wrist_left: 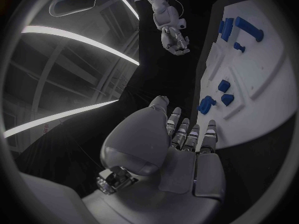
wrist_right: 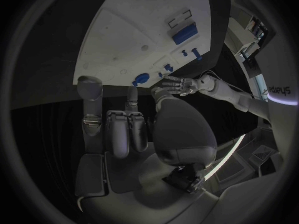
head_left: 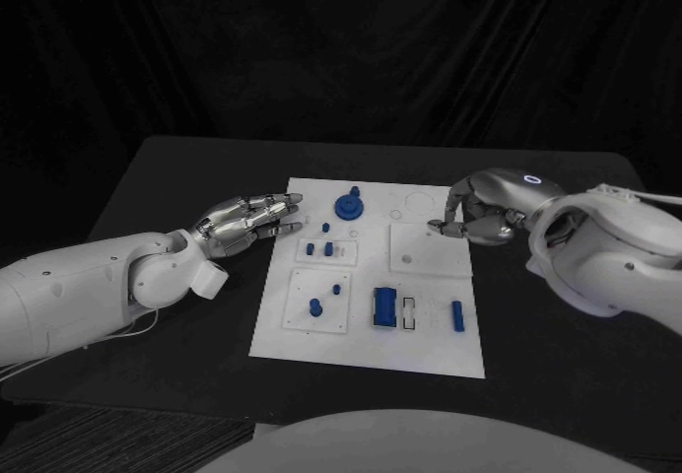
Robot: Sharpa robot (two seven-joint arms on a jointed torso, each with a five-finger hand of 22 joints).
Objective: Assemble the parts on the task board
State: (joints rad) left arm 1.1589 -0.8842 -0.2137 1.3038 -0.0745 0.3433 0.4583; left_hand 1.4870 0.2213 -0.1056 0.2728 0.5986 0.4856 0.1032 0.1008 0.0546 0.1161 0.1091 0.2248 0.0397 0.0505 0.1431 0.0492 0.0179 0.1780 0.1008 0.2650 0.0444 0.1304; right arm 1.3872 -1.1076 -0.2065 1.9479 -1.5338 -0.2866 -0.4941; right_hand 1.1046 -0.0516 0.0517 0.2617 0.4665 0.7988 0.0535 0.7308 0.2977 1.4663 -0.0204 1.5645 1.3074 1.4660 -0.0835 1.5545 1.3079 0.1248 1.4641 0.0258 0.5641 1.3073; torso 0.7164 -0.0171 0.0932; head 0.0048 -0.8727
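Observation:
The white task board [head_left: 427, 345] lies in the middle of the black table. Blue parts are on it: a round piece [head_left: 350, 206] at the far end, small pegs [head_left: 330, 249], a large block [head_left: 383, 306] and a thin bar [head_left: 456, 314] near the front. My left hand [head_left: 249, 219] hovers at the board's left edge, fingers stretched out and apart, holding nothing. My right hand [head_left: 476, 215] is at the board's far right edge, fingers bent downward over a raised white square [head_left: 430, 258], nothing between them. The right wrist view shows its fingers [wrist_right: 132, 129] apart above the board [wrist_right: 124, 30].
The table [head_left: 185, 177] extends dark and bare on both sides of the board. A white framed slot [head_left: 409, 312] sits between the block and the bar. In the left wrist view the board [wrist_left: 268, 94] lies beyond my left hand [wrist_left: 187, 149].

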